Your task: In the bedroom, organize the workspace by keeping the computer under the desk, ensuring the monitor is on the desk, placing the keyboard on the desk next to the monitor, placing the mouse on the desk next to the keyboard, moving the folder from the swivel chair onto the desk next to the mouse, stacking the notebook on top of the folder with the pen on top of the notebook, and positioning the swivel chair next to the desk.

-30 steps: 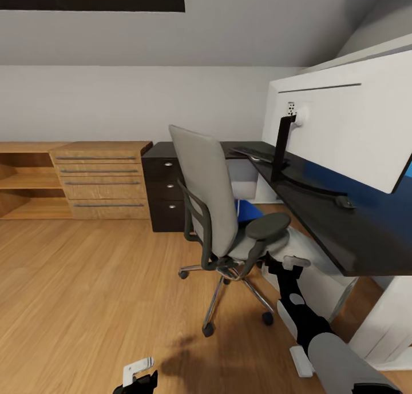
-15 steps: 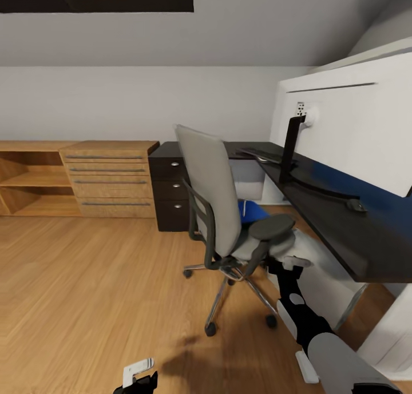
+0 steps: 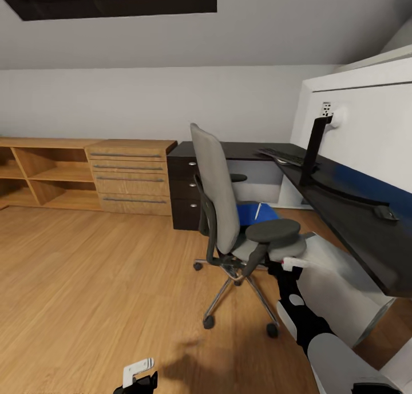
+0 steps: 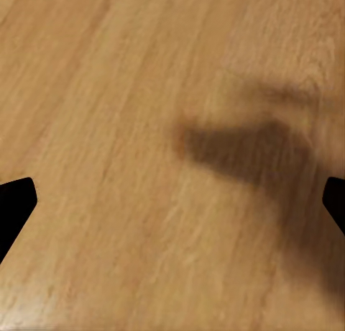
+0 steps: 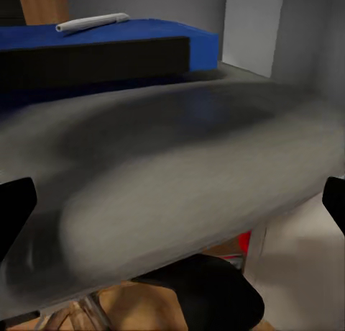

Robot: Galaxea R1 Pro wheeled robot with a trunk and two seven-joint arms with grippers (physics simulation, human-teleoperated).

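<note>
Desk (image 3: 343, 211): long glossy black top along the right-hand wall, with its black drawer unit at the far corner next to a light wooden chest of drawers (image 3: 130, 176). Monitor (image 3: 366, 114) stands on the top, white back toward the camera; keyboard (image 3: 281, 155) lies beyond it on the same surface; a small black item near the front edge appears to be the mouse (image 3: 386, 213).

Computer (image 3: 337, 285): a light grey box lies low beneath the desk edge, just beside the chair.

Swivel chair (image 3: 220, 199): stands close to the desk, back turned toward the room. On its seat lies the blue folder (image 5: 108, 47) with the pale pen (image 5: 92, 21) resting on top. The notebook cannot be made out.

Right gripper (image 3: 290, 263): reaches in at the chair's near armrest, at seat-edge level. Its wrist view shows the fingertips spread wide at the frame edges, nothing between them — open.

Left gripper (image 3: 139, 377): hangs low over bare wooden floor; fingertips likewise wide apart in its wrist view, empty.

Judgement: the step in hand is the folder transfer from seat to desk. The next move calls for carrying the right gripper over the seat edge to the folder — and dealing with the loose pen first, since it would likely roll off if the folder were lifted.
</note>
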